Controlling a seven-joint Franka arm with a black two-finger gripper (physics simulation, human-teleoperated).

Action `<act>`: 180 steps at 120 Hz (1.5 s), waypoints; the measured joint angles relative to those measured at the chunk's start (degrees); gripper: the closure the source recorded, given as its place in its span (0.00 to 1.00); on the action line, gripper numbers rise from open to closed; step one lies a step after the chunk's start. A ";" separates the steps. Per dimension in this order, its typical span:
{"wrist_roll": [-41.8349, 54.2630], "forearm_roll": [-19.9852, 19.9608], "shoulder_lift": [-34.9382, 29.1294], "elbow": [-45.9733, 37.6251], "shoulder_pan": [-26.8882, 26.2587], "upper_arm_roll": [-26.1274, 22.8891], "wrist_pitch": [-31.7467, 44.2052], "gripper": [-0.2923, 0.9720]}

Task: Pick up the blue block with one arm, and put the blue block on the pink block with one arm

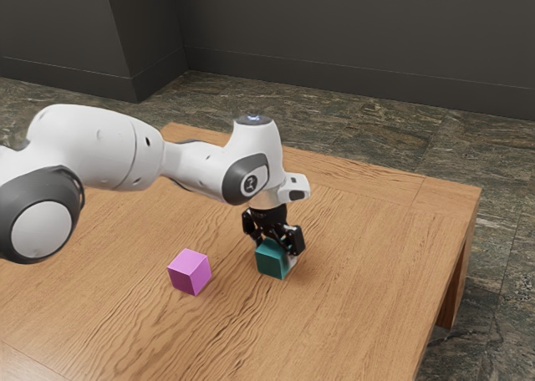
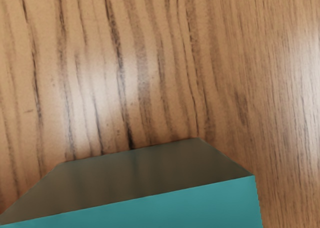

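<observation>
blue block, closer to teal in its tone, lies right under the hand. in the wrist view it sits close beneath the camera, one shaded face and one bright face showing against the wood grain. the gripper is down on the top of the block, pointing straight down from the wrist. i cannot tell whether it is pinching the block or only straddling it, as contact at the sides is too small to read. the block looks to be on the surface or barely off it, with its shadow tight against its base.

just beside it, toward the exterior view's left and a little nearer that camera, stands the pink block. it is upright, apart from the blue one, and has nothing on top. farther off, the white arm reaches in from the exterior view's left. beyond the surface's far edge are the dark stone floor and the grey wall.

as i judge it, the step in hand is the grasp, so the stacking half has not yet begun. the next move calls for a firm, centred hold and a straight lift high enough to clear the pink block's top. after that comes a short carry toward the exterior view's left, then a square, gentle lowering so the blue block seats flat and does not slide off an edge.
</observation>
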 joint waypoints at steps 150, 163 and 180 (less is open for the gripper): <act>-4.32 6.41 -28.26 -28.19 10.45 1.95 -0.05 0.48; -4.76 6.72 -27.52 -27.41 9.27 1.92 -0.03 0.47; -5.22 6.80 -27.89 -27.65 9.84 1.96 0.00 0.46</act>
